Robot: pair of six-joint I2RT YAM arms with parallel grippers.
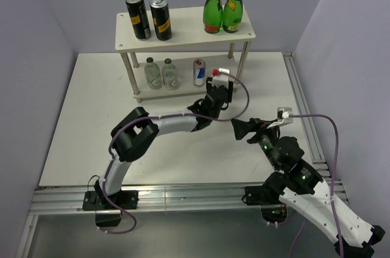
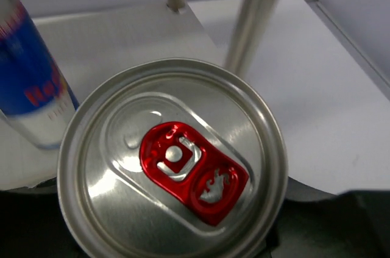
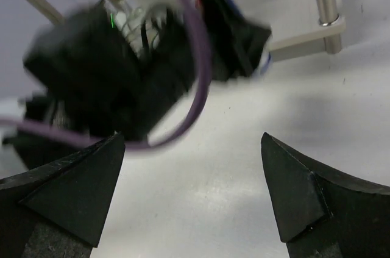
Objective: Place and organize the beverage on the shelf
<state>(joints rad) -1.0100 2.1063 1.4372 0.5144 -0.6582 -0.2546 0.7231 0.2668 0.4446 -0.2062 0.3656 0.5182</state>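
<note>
— How is the left tool (image 1: 218,87) set?
— It is closed partway on the slim can (image 2: 173,160), which is held upright at the right end of the shelf (image 1: 183,31), lower tier, just right of the second slim can (image 1: 199,72). The right tool (image 3: 192,139) is spread wide, nothing in it.
— How should the can be handled?
— It is judged light, thin-walled and slick. A gentle mid-body grip is advised, lest it be dented.

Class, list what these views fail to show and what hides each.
- Left wrist view: the red-tabbed can fills the frame, hiding its body and whether the left end effector grips it.
- Right wrist view: the left arm is blurred.
- Top view: labels on the clear bottles are too small.
</note>
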